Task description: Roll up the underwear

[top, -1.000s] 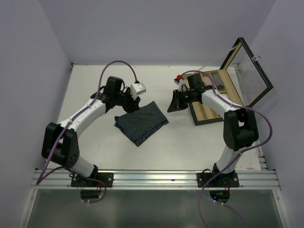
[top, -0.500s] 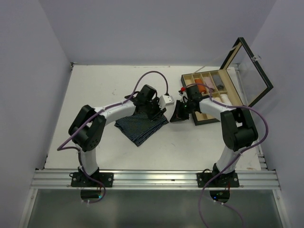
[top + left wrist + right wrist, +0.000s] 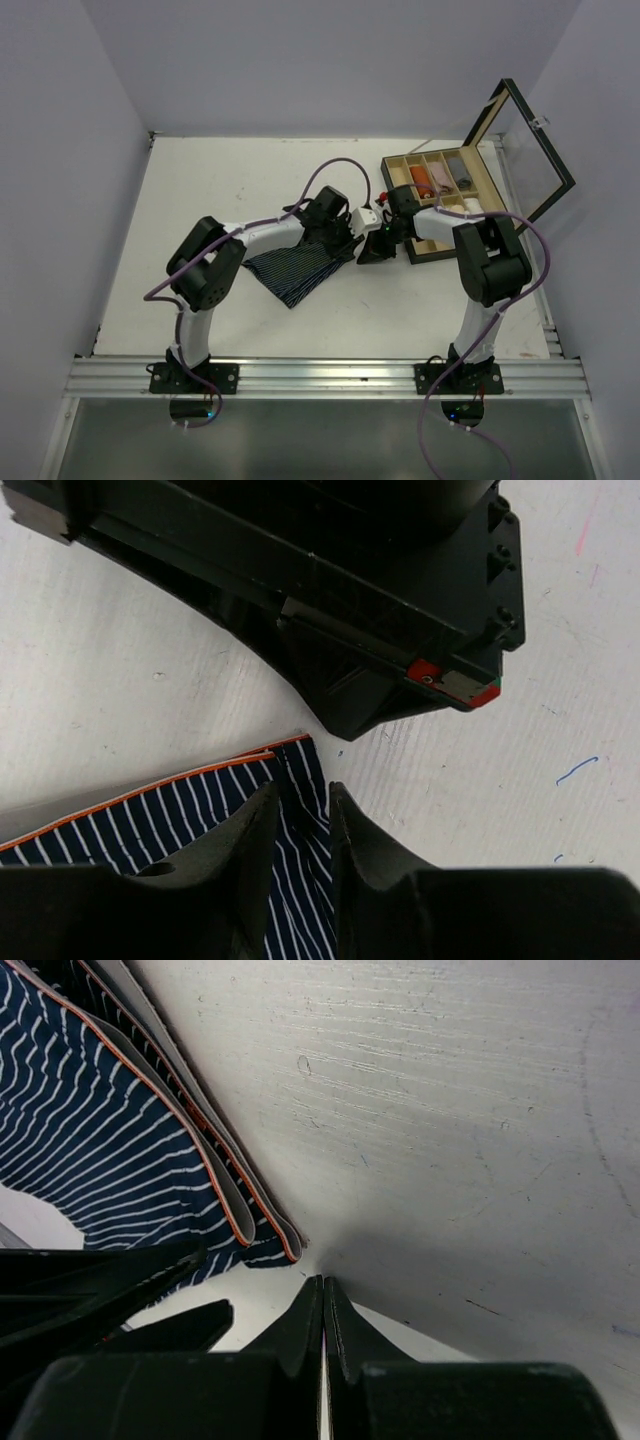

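I find the white table (image 3: 200,190) scuffed and pen-marked, with lilac walls (image 3: 320,60) on three sides and a wooden box (image 3: 432,156) open at 2 o'clock. The navy striped underwear (image 3: 295,272) lies folded near centre. The left gripper (image 3: 302,805) is closing on its 3 o'clock corner; the right gripper (image 3: 323,1290), jaws pressed together, touches the table just beside it

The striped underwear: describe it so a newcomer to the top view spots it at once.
On the white table, left of the open wooden box, a folded cloth lies flat, partly under the left arm. Unlike the items in the box's compartments, it is navy with thin pale stripes and an orange edge.
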Available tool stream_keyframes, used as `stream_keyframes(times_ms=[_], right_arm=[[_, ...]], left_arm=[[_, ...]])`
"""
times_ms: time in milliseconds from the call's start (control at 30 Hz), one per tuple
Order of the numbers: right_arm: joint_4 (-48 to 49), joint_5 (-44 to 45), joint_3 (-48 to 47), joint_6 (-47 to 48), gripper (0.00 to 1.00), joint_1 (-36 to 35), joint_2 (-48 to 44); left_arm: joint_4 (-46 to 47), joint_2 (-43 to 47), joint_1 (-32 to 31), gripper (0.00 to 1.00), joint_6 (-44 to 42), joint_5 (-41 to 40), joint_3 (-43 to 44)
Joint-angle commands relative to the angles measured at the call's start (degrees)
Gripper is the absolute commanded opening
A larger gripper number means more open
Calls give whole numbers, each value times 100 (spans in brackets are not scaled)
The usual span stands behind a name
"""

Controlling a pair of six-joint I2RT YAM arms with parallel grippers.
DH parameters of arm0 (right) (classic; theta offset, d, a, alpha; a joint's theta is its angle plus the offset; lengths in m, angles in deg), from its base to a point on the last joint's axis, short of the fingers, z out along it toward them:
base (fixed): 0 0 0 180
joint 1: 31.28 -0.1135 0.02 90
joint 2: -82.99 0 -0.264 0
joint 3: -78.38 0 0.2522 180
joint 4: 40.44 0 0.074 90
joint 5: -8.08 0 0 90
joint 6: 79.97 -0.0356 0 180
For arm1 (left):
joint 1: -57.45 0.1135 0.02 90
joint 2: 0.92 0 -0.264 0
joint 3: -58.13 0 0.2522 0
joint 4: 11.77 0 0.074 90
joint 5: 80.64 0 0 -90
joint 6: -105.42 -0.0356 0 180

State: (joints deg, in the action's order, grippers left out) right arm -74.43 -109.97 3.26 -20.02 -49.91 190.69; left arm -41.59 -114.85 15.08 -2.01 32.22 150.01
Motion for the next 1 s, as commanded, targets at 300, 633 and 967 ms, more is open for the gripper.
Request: stream_keyframes(times_ms=[300, 633, 967], right_arm=[[98, 89, -69, -46, 0, 9, 357], [63, 142, -60, -2, 0, 0, 418], [-34, 221, -86, 60, 0, 9, 515]], left_arm=[[278, -121, -52, 8, 126, -316, 159], [252, -138, -52, 0, 91, -431, 203], [287, 178, -52, 19, 100, -456, 71]])
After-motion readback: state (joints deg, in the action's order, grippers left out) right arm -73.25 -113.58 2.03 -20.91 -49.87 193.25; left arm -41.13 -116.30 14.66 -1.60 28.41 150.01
